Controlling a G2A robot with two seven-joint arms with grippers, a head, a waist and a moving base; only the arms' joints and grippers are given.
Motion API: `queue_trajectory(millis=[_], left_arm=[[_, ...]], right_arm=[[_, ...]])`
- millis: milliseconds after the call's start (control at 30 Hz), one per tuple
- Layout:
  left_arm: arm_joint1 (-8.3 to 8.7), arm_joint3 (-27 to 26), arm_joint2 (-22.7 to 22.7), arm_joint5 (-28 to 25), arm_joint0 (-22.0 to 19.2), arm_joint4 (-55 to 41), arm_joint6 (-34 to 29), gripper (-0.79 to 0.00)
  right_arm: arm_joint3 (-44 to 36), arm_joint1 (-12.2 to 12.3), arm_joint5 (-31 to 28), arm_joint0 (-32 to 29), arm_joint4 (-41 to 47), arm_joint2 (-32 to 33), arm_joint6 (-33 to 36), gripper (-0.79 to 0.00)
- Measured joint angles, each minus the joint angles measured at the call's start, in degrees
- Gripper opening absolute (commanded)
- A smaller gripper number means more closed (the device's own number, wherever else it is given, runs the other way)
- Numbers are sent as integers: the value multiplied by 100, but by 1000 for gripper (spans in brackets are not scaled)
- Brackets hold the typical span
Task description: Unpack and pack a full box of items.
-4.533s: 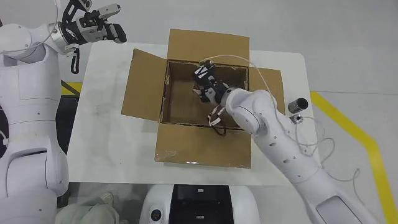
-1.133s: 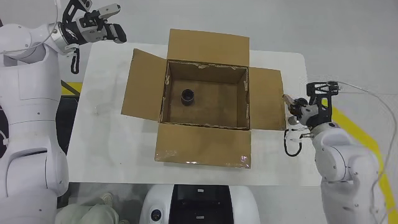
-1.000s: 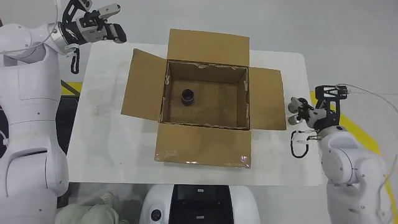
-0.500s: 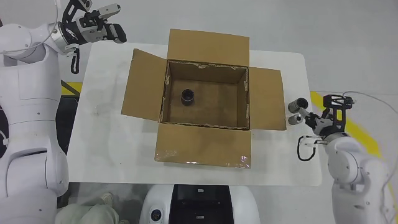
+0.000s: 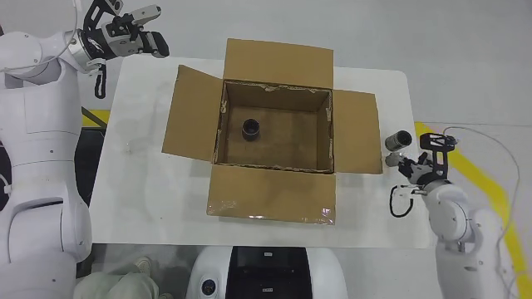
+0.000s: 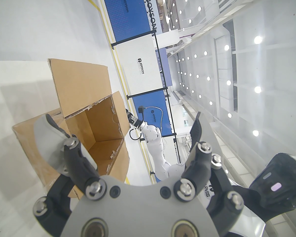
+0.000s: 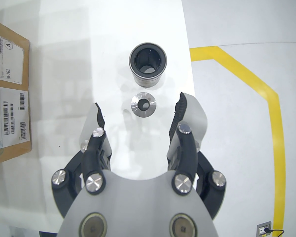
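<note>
An open cardboard box (image 5: 278,56) stands mid-table with its flaps spread. One dark ring-shaped part (image 5: 250,128) lies on its floor. On the table to the right of the box stands a metal cylinder with a black bore (image 7: 148,64) (image 5: 398,140). A small silver cone-shaped ring (image 7: 143,104) sits close beside it. My right gripper (image 7: 139,103) (image 5: 413,166) hovers open over the small ring, its fingers either side and holding nothing. At the table's far left corner my left gripper (image 5: 158,31) (image 6: 123,117) is raised and open, holding nothing.
The white table (image 5: 141,174) has bare surface left of and in front of the box. A box flap with labels (image 7: 7,87) lies near the right gripper. The table's right edge is just beyond the cylinder, with yellow floor tape (image 7: 249,75) past it.
My right arm came out of the box and went to the table's right edge. Over the last second its gripper moved in a little towards the small ring. The left arm kept still.
</note>
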Motion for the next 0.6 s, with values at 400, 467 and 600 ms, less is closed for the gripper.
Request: queue_trajectory(millis=[400,467,600], left_arm=[[0,0,0,0,0,0,0,0],[0,0,0,0,0,0,0,0],[0,0,0,0,0,0,0,0]], right_arm=[[617,17,-5,292,79,-242,-24,-249],[704,23,-8,346,61,-278,-6,-252],[840,34,11,437,40,-309,5,-268]])
